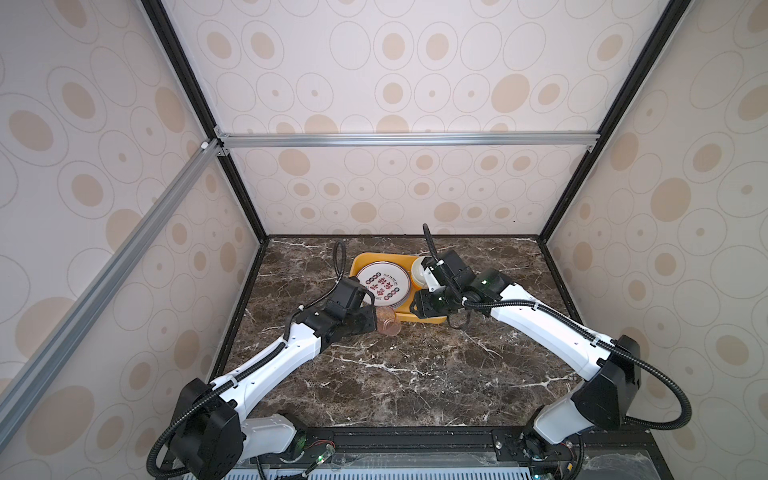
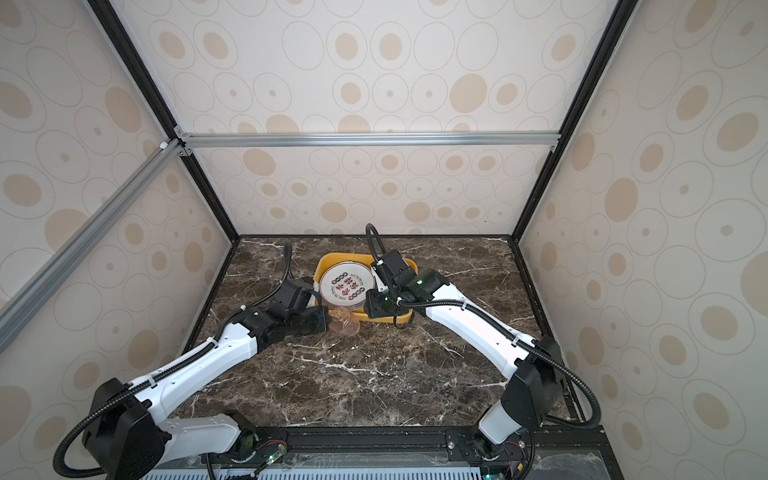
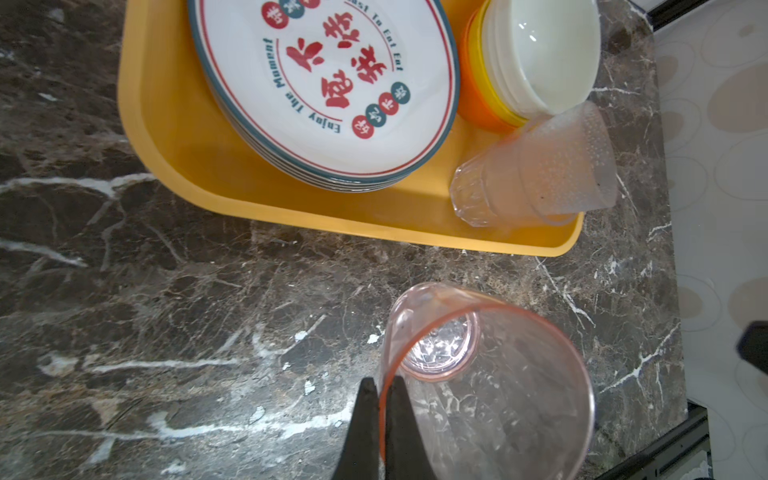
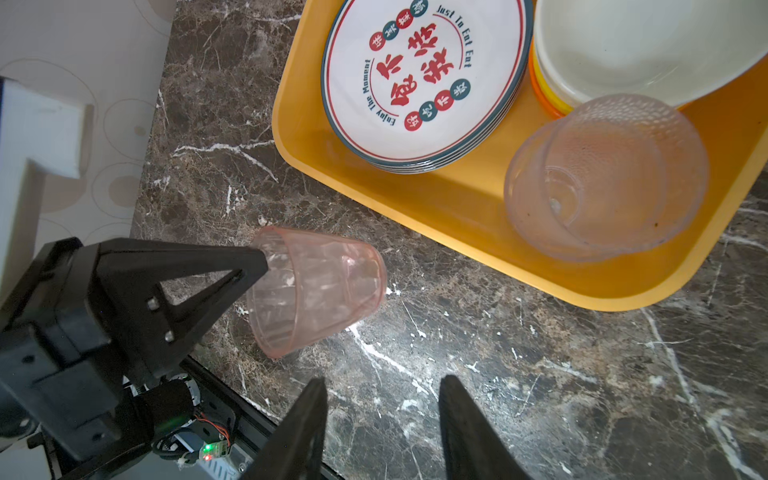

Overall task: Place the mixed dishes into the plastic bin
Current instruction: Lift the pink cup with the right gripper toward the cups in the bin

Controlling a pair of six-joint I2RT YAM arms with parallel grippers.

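Count of dish groups in view: one stack of plates, one nest of bowls, one nest of cups, one loose cup.

Container: one plastic bin (image 1: 360,261), mustard-yellow and shallow, is sitting at the far middle of the dark marble table (image 1: 415,374).

Bin contents:
- The plates (image 3: 332,83) are lying flat in a single stack. They are white with red characters and a dark green rim. At least four rims are showing at the stack's edge; I cannot tell the exact number. In both top views the stack is taking up the left part of the bin.
- The bowls (image 3: 540,54) are standing nested just beside the plates, orange outermost, yellow inside it, off-white on top. There are at least three.
- The nested cups (image 4: 602,178) are translucent and are standing upright, at least two, one inside the other. They are sitting just beside the bowls, against the bin's near wall.

Outside the bin: one pinkish cup (image 3: 478,374) is hanging tilted on its side over the table, just beside the bin's near wall and not touching it. It is not resting on the marble.

The left gripper (image 3: 384,388) is pinching the pinkish cup's rim, one finger inside the mouth and one outside, jaws closed down to the thickness of the wall.

The right gripper (image 4: 382,386) is hovering over bare marble near the bin and the pinkish cup, jaws standing about halfway apart and gripping nothing.
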